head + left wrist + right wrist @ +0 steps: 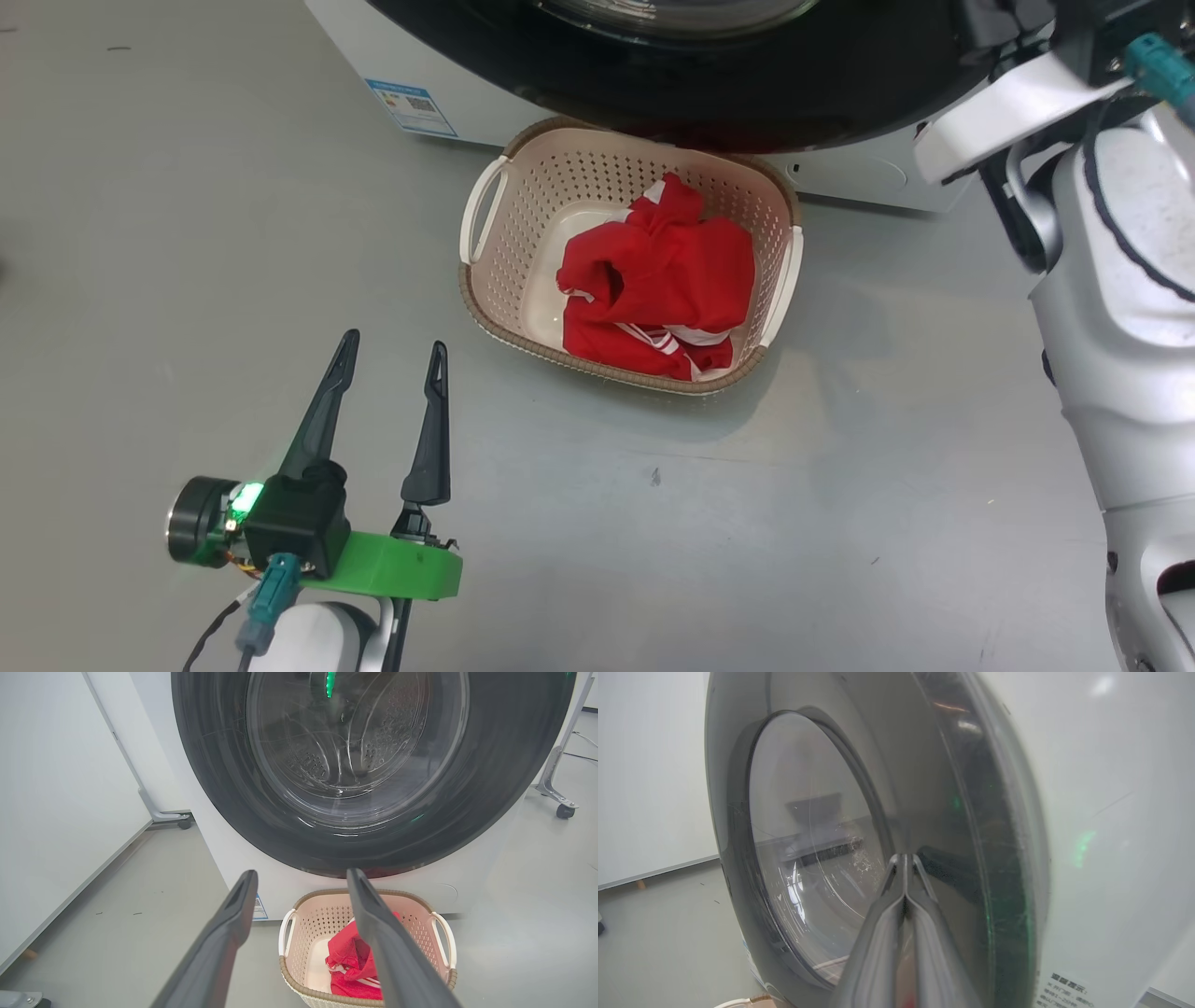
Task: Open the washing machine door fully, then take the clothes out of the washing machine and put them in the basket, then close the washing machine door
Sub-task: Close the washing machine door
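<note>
Closing glossy black round door (490, 788) above cream perforated basket (551, 187): right gripper (904, 858), pressed together, is seemingly pushing; left gripper (394, 345) is idling, spread. Firm latching push likely needed.

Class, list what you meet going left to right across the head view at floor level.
left gripper → basket's left handle → clothes → basket's right handle → robot's pale right arm
</note>
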Controlling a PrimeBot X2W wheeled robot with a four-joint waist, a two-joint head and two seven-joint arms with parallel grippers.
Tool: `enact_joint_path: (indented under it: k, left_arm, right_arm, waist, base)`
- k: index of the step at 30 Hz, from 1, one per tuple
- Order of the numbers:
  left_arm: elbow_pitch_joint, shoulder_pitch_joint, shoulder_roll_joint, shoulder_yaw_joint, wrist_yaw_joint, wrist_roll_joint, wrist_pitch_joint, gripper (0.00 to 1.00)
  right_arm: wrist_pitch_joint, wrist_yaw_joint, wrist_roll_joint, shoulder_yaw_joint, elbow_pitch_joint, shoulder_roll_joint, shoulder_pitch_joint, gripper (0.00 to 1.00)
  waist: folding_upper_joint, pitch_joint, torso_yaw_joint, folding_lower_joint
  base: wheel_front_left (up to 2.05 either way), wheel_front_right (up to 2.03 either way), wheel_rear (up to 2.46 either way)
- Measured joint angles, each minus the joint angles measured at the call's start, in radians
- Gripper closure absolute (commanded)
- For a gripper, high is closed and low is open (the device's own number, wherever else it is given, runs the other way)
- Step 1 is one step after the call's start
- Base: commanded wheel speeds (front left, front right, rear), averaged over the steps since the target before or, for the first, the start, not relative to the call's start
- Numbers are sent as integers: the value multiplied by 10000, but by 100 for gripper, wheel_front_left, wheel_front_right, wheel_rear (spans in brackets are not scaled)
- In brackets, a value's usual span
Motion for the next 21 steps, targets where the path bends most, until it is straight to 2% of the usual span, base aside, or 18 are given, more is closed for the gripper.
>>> enact_joint_path:
  k: [21]
  left_arm:
    - [-15,-253,-40,-190,0,8,0,0]
  right_arm:
    - [-75,0,453,-479,1321,-136,-1275,100]
  waist:
    - [0,356,405,0]
  base:
    - [0,0,0]
